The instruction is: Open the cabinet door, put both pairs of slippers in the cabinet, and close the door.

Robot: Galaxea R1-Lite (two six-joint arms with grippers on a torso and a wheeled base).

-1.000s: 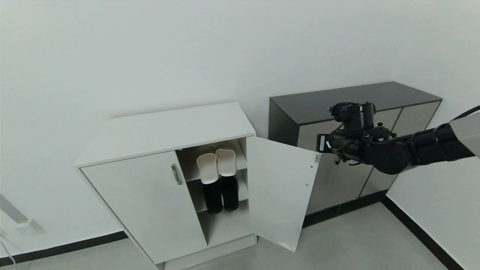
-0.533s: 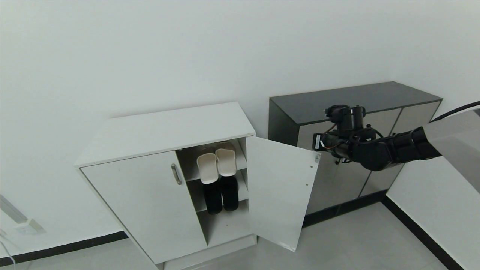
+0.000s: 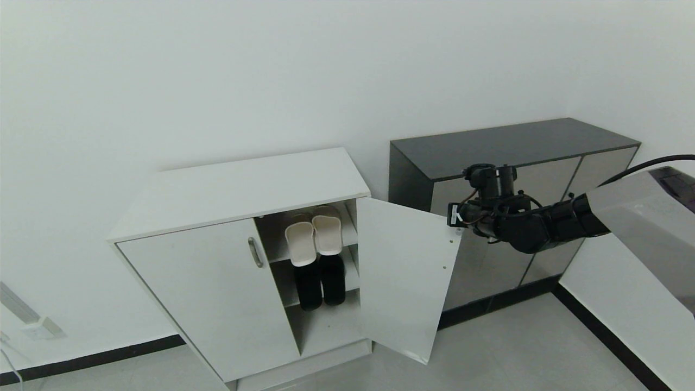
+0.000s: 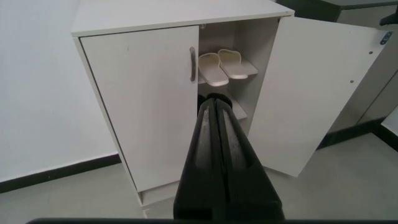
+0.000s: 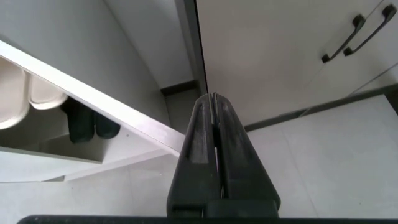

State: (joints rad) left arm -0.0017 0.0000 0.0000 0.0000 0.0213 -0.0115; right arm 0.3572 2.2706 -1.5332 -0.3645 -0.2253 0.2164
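Change: the right arm has travelled leftward across the dark cabinet [image 3: 516, 142] in the head view, bringing the right hand [image 3: 453, 215] to the free edge of the open door [image 3: 404, 271]; door and slippers lie as before.
Right hand: fingers pressed together with nothing between them, at the door's upper free corner, on its outer side; whether it touches the panel cannot be told.
Left hand [image 4: 214, 102]: fingers likewise closed and empty, held back from the front of the cabinet [image 3: 239, 187], facing it.
Open door: swung wide on its hinge at the cabinet's right side; the closed door [image 3: 206, 293] with its handle [image 3: 255, 252] stands alongside.
Slippers: the pale slippers [image 3: 314, 239] rest on the upper shelf [image 3: 350, 232], and the black slippers [image 3: 320, 282] on the middle shelf [image 3: 354, 278] directly beneath; both pairs are inside.
Step in hand: judged to be the closing of the door, the last part of the task.
Next move: a push on the door's outer face near its free edge, following the arc about the hinge until the panel meets the cabinet front.
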